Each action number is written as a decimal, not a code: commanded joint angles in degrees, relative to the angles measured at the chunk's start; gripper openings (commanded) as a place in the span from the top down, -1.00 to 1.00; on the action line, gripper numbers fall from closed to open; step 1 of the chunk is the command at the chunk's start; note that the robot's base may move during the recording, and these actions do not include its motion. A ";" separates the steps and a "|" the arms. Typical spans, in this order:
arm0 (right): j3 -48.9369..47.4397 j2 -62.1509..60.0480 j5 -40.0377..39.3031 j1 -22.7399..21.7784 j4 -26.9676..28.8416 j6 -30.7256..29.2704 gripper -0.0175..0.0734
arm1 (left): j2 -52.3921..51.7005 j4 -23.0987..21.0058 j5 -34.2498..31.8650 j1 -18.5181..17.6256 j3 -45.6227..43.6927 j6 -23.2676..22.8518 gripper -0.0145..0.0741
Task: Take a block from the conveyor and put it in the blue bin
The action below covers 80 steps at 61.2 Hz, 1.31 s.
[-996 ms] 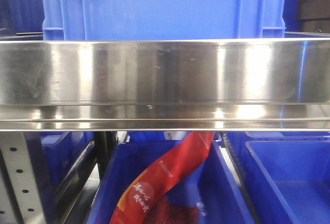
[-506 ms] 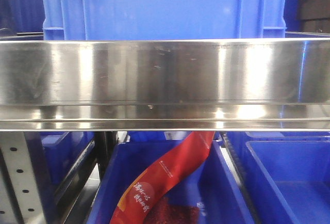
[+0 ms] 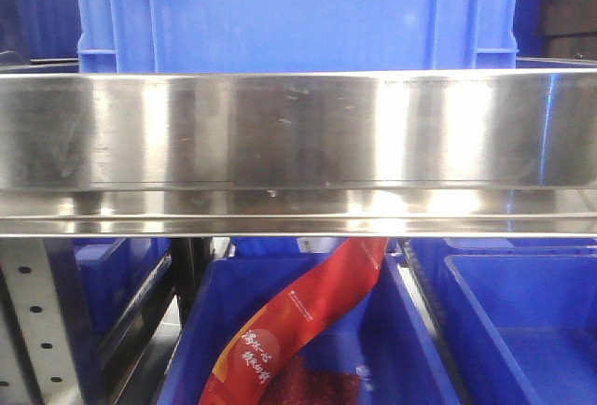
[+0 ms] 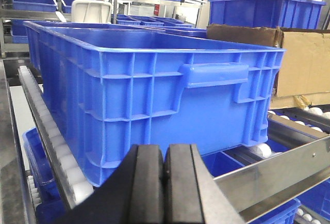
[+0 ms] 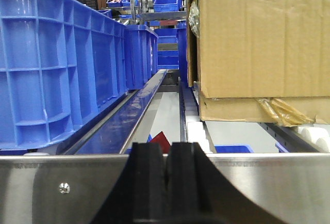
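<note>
No block shows in any view. A large blue bin (image 3: 298,13) stands on the shelf behind a steel rail in the front view. In the left wrist view the same kind of bin (image 4: 154,79) fills the middle, just beyond my left gripper (image 4: 164,154), whose black pads are pressed together with nothing between them. My right gripper (image 5: 168,152) is also shut and empty. It sits in front of a steel crossbar (image 5: 268,188), with a blue bin (image 5: 56,64) to its left.
A wide steel rail (image 3: 298,144) spans the front view. Below it a lower blue bin (image 3: 410,349) holds a red packet (image 3: 298,326). A cardboard box (image 5: 263,43) stands at the right on white rollers (image 4: 51,141). More blue bins fill the background shelves.
</note>
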 commanded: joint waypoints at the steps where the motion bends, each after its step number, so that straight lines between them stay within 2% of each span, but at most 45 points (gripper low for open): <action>1: 0.11 -0.24 -1.39 -0.35 -0.48 -0.36 0.97 | -0.73 -0.36 -0.73 0.03 0.08 0.08 0.92; 7: 0.11 -0.24 -1.39 -0.35 -0.48 -0.36 0.97 | -2.74 2.94 -1.47 1.10 1.98 0.08 0.92; 11: 0.11 -0.24 -1.39 -0.35 -0.48 -0.36 0.97 | -4.48 4.71 -4.50 3.73 5.29 -1.87 0.92; 15: 0.11 -0.24 -1.39 -0.35 -0.48 -0.36 0.97 | -6.20 8.58 -8.96 7.79 9.16 -5.86 0.92; 18: 0.11 -0.24 -1.39 -0.35 -0.48 -0.36 0.97 | -7.53 11.80 -11.90 10.43 11.78 -6.56 0.92; 19: 0.11 -0.24 -1.39 -0.35 -0.48 -0.36 0.97 | -10.10 14.00 -13.32 14.39 15.52 -7.20 0.92; 27: 0.11 -0.24 -1.39 -0.35 -0.48 -0.36 0.97 | -14.98 13.99 -12.95 21.01 20.37 -7.20 0.92; 38: 0.11 -0.24 -1.39 -0.35 -0.48 -0.36 0.97 | -21.89 13.99 -12.24 26.82 24.60 -7.20 0.92; 45: 0.11 -0.24 -1.39 -0.35 -0.48 -0.36 0.97 | -21.89 13.99 -11.57 28.53 24.77 -7.20 0.92; 50: 0.11 -0.24 -1.39 -0.35 -0.48 -0.36 0.97 | -21.89 13.99 -9.28 28.53 24.77 -7.20 0.92; 80: 0.11 -0.24 -1.39 -0.35 -0.48 -0.36 0.97 | -21.89 13.99 -9.54 28.53 24.77 -7.20 0.92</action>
